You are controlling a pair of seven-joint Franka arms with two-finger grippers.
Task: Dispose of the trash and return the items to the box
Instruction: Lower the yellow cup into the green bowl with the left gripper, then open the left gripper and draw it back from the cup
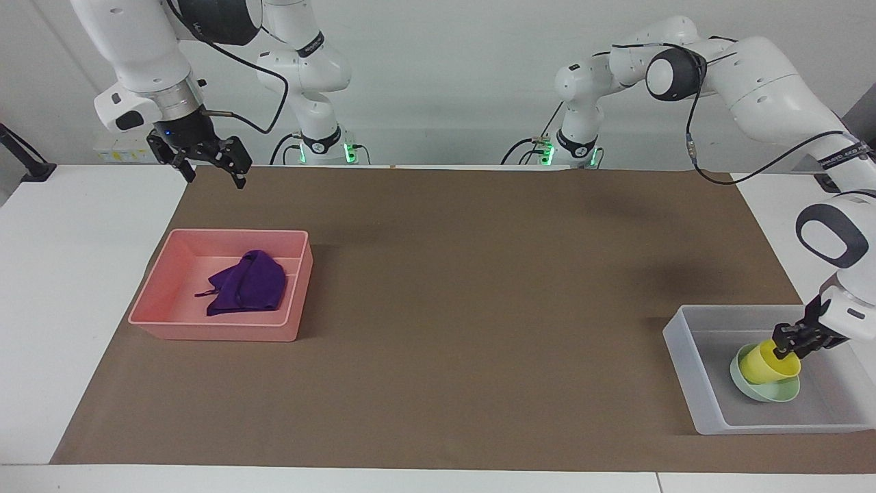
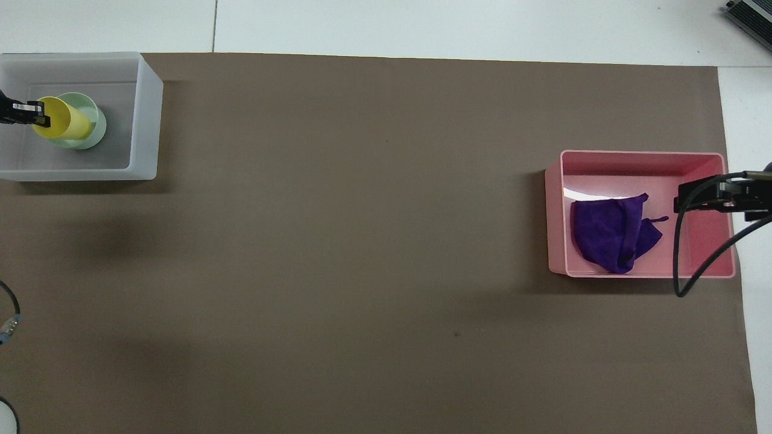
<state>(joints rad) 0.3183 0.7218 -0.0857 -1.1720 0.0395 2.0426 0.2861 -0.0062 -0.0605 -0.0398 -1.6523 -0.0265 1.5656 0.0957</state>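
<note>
The yellow cup (image 1: 770, 363) (image 2: 67, 122) leans tilted inside the pale mint-green bowl (image 1: 766, 392) (image 2: 94, 125), and both sit in the translucent box (image 1: 684, 359) (image 2: 146, 120) at the left arm's end of the table. My left gripper (image 1: 787, 348) (image 2: 35, 113) is at the cup's raised rim, inside the box. The purple rag (image 1: 250, 284) (image 2: 606, 235) lies crumpled in the pink tray (image 1: 219, 332) (image 2: 639, 158). My right gripper (image 1: 209, 168) (image 2: 715, 198) hangs open and empty, high over the pink tray's end by the table's edge.
A brown mat (image 1: 479, 287) covers the table between the pink tray and the box. White tabletop (image 1: 68, 274) shows at both ends. A black cable (image 2: 687, 265) loops down from the right arm over the tray.
</note>
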